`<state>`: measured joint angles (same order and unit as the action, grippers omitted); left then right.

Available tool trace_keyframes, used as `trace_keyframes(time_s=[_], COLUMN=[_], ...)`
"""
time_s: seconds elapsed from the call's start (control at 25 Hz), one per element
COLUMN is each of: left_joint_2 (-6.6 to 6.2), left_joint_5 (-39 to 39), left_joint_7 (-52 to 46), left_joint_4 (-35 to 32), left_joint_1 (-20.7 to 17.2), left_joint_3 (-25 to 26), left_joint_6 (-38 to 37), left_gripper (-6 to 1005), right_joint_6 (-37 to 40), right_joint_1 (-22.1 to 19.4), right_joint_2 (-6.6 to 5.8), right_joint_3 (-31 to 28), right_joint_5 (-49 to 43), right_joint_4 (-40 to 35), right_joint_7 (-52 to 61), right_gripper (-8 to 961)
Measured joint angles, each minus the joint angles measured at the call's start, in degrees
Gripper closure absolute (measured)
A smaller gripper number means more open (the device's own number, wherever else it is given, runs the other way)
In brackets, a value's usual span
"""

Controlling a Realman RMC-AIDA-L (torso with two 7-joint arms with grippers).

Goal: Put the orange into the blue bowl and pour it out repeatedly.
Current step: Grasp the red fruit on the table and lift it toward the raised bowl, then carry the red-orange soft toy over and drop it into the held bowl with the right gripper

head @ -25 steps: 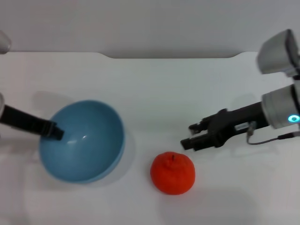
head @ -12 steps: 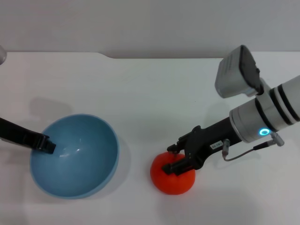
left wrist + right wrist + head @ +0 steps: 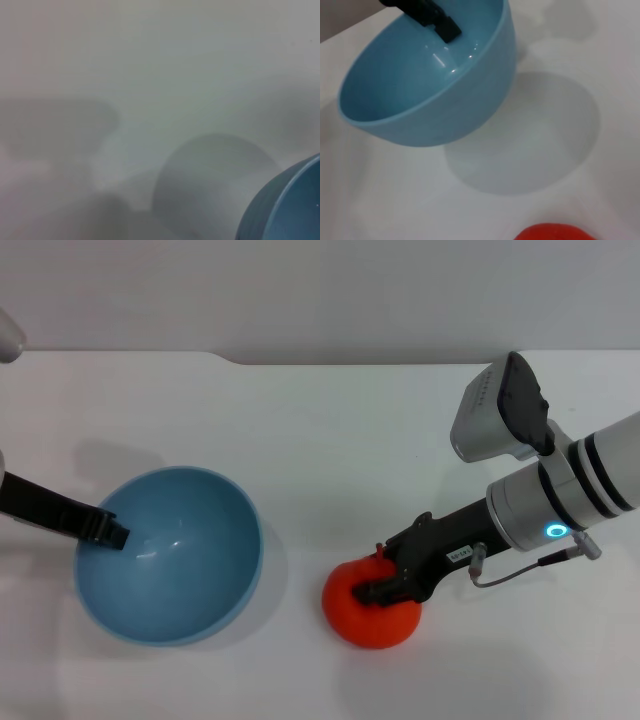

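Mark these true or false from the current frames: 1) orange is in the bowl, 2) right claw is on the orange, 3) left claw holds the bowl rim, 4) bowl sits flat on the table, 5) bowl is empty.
1) The orange is in the bowl. False: it lies on the table, to the bowl's right.
2) The right claw is on the orange. True: its fingers straddle the top.
3) The left claw holds the bowl rim. True.
4) The bowl sits flat on the table. False: the right wrist view shows it tilted and lifted above its shadow.
5) The bowl is empty. True.
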<state>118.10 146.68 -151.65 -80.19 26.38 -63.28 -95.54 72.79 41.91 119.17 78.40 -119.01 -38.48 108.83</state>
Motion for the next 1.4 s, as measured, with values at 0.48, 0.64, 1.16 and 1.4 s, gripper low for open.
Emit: trace_keyframes(time_s=[0.48, 0.64, 1.16, 1.4], left_joint_2=[-0.01, -0.03, -0.03, 0.34], left_joint_5=[-0.8, -0.8, -0.2, -0.8], left_joint_7=[-0.1, -0.1, -0.2, -4.5], left_joint_4=[0.8, 1.6, 11.2, 13.5], left_joint_1=[1.9, 2.8, 10.5, 13.7], left_joint_3=[-1.1, -2.3, -9.7, -18.9], left_joint_6=[0.5, 1.0, 4.7, 10.0], left_gripper=[999, 1000, 999, 1000], right_joint_6=[-0.4, 0.2, 13.0, 24.7], right_joint_1=[-1.1, -3.0, -17.2, -17.2], right_joint_2=[-0.32, -0.51, -0.48, -0.44], right_joint_3=[-2.2, -5.3, -16.9, -20.4], right_joint_5=[0.0, 0.1, 4.7, 9.1], right_joint_4=[-0.7, -2.7, -25.5, -34.5], right_joint_7=[-0.1, 0.0, 0.3, 0.1], right_gripper=[702, 796, 887, 909])
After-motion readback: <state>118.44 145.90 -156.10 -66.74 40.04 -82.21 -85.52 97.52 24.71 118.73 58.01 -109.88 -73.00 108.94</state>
